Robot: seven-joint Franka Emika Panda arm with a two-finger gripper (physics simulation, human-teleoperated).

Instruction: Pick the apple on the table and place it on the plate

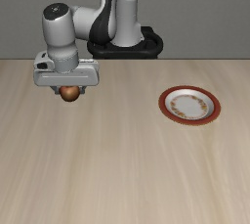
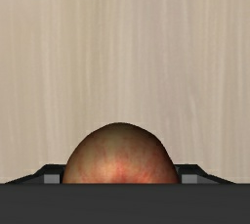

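Closed around the apple (image 1: pixel 68 94) from both sides, the gripper (image 1: pixel 68 89) hangs near the tabletop's (image 1: pixel 117 169) far edge, at the exterior view's left. The plate (image 1: pixel 190 105) lies well apart, toward the right edge. A fast carry could loosen the round fruit, which might drop short and roll.

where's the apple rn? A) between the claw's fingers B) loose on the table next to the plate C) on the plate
A: the apple sits between the fingers of the claw, touched from both sides, well to the exterior view's left of the plate.
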